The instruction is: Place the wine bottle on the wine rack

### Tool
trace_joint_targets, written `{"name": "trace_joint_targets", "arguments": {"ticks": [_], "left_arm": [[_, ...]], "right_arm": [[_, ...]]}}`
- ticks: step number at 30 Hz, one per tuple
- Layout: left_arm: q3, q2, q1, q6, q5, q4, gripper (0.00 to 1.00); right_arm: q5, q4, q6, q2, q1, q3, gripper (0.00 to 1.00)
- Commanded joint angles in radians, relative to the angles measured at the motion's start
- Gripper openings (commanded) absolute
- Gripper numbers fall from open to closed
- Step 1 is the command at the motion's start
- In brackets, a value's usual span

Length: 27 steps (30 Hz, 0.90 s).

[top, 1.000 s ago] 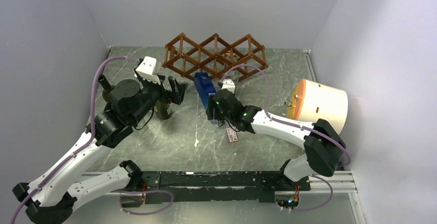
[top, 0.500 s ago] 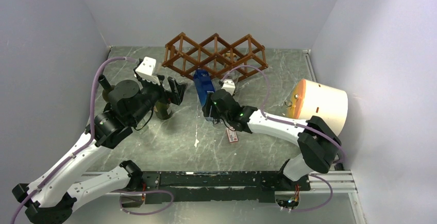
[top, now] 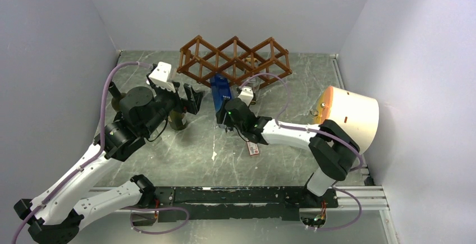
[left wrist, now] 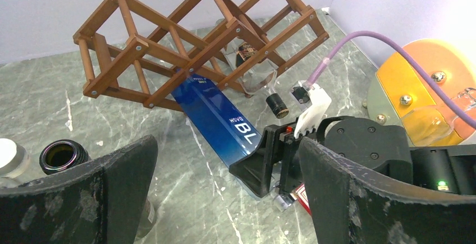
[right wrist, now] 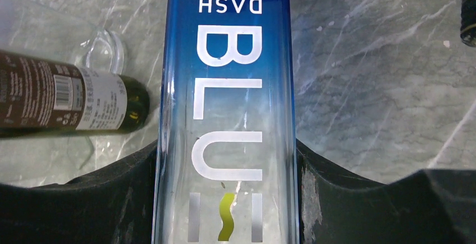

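- The blue bottle [top: 220, 87] is grasped around its body by the right pincer [top: 224, 109], which is clenched on it from both sides. The bottle juts out ahead of the pincer, tilted.
- Over the last second, pincer and bottle have been carried forward and slightly left. The bottle's far end has been brought up to the lower front slats of the wine rack [top: 233, 59].
- From this it is judged that the bottle is being lined up with a cell, but it has not yet been laid in the rack.
- The left pincer [top: 188, 99] is kept fully released, off to the left of the right one, with nothing between its fingers.
- Only the left wrist view shows the bottle's far end tucked under a junction of slats. Whether it has entered a cell cannot be told.
- Only the right wrist view shows clearly a dark labelled bottle [right wrist: 56, 101] standing on the tabletop [right wrist: 365, 59], left of the held bottle, beside a clear glass [right wrist: 109, 45]. The rack is not shown there.
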Motion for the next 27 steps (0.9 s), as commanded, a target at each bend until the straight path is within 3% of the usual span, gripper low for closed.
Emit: {"name": "trace_joint_targets", "arguments": {"ticks": [1, 6, 16, 27], "left_arm": [[0.026, -0.003, 0.0, 0.013, 0.011, 0.003, 1.0], [0.04, -0.002, 0.001, 0.021, 0.009, -0.01, 1.0], [0.051, -0.004, 0.001, 0.034, 0.001, -0.026, 1.0], [0.046, -0.001, 0.002, 0.047, -0.009, -0.027, 1.0]], "right_arm": [[0.141, 0.307, -0.006, 0.023, -0.003, 0.063, 0.0], [0.206, 0.455, -0.043, 0.1, -0.003, 0.072, 0.0], [0.245, 0.556, -0.08, 0.237, -0.006, 0.182, 0.0], [0.322, 0.489, -0.003, 0.306, -0.017, 0.265, 0.0]]}}
